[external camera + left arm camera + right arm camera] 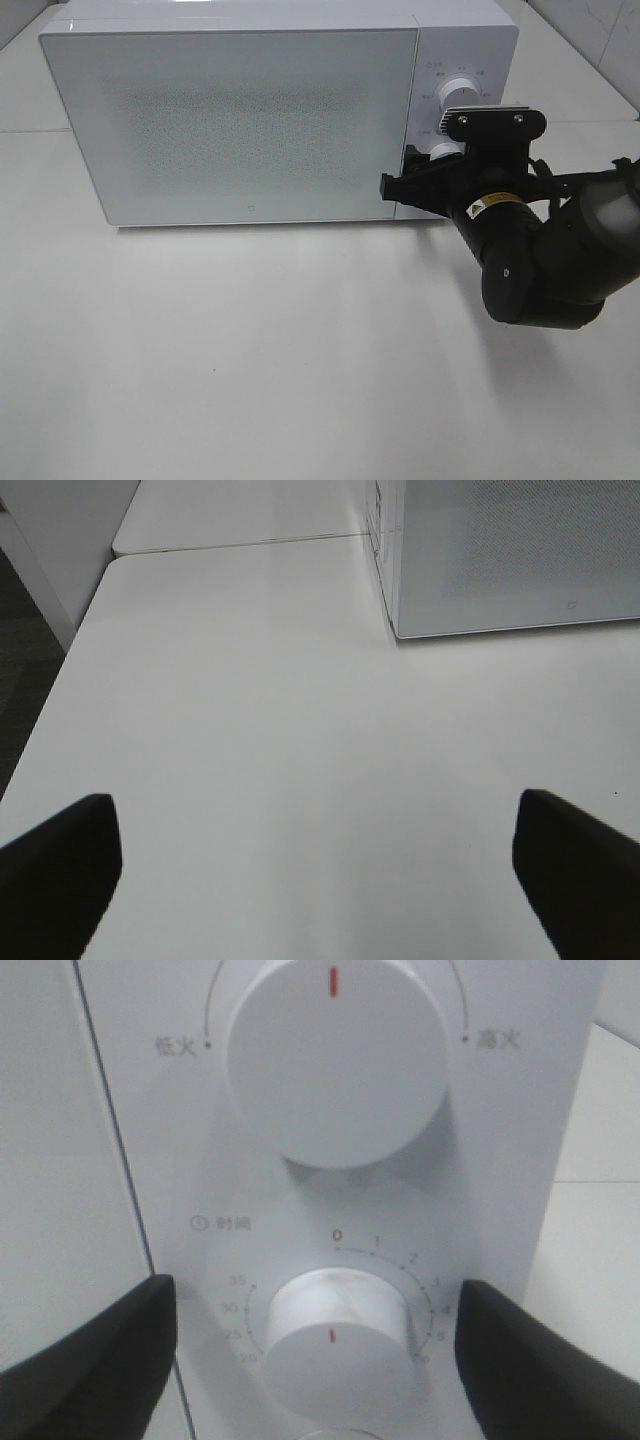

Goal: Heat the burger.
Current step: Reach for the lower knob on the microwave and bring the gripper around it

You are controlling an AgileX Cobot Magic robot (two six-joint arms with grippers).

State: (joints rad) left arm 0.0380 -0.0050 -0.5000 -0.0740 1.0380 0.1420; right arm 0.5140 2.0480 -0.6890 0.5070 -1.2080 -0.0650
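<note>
Exterior high — white tabletop [250, 350], closed microwave [230, 120] — right gripper [318, 1352] at lower dial [447, 150]

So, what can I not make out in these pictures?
1. Burger: in no view. The microwave door is shut and frosted, so the inside is hidden.
2. Lower knob: in the high view, covered by the right gripper; in the right wrist view, cut by the picture edge.
3. Dial numbers: in the high view, too small.
4. Left gripper: only fingertips show in the left wrist view; outside the high view.

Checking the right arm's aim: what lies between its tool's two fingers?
The lower timer dial sits between the right tool's open fingers, touching neither; the right wrist view shows it.
</note>
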